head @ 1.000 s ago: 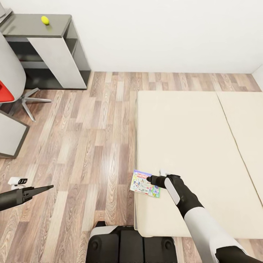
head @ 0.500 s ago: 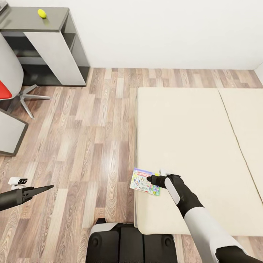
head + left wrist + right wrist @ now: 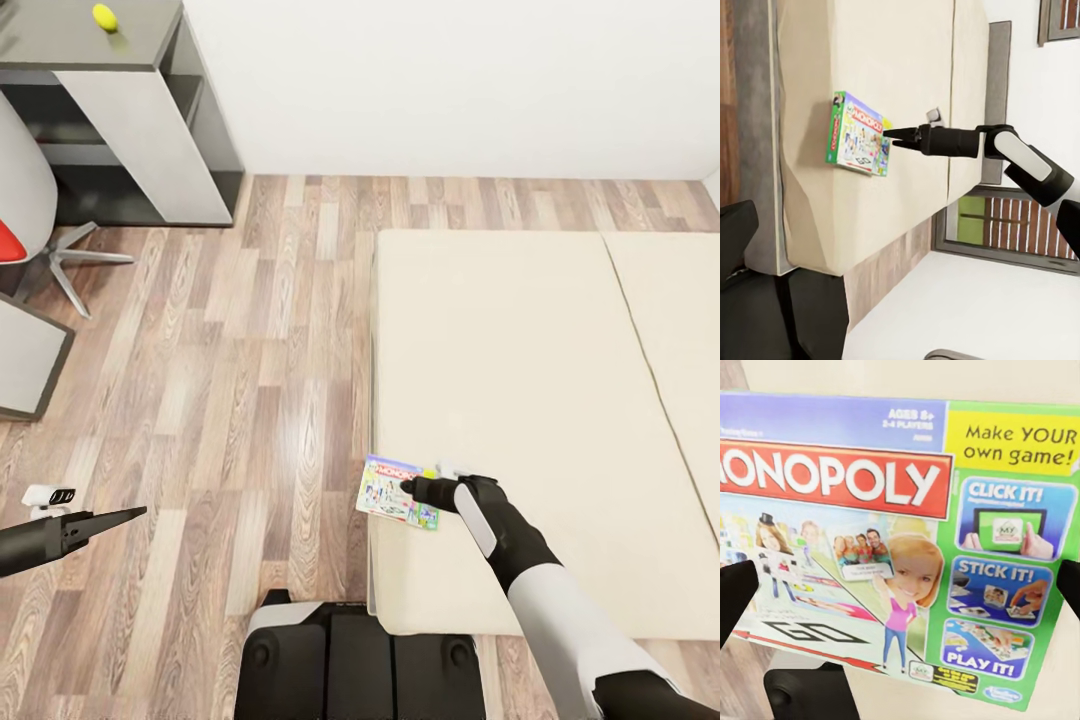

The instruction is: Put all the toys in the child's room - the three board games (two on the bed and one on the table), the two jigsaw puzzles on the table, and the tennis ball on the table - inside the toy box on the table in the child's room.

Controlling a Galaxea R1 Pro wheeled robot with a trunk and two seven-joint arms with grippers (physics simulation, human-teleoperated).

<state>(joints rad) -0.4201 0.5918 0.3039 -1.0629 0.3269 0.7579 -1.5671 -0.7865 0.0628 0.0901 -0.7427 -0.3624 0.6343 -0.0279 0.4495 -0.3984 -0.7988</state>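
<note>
We see Monopoly box [image 3: 397, 491] at near left corner of bed [image 3: 520, 380], overhanging bed edge above wood floor [image 3: 220, 400]. Right tool [image 3: 408, 489] at box's right edge, tip hovering above it; fingers [image 3: 735, 600] straddle box in right wrist view; not clamped. Left tool [image 3: 135, 514] well apart over floor, fingers wide open, holding nothing. Tennis ball [image 3: 104, 16] on far dark table [image 3: 60, 40].

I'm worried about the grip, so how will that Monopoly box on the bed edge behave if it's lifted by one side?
The Monopoly box looks like a flat, stiff carton, so it should lift without flopping. Its printed lid looks glossy, so it may slip in a narrow pinch by the right tool. Part of it overhangs the bed edge, so a nudge could probably tip it off to the floor.
</note>
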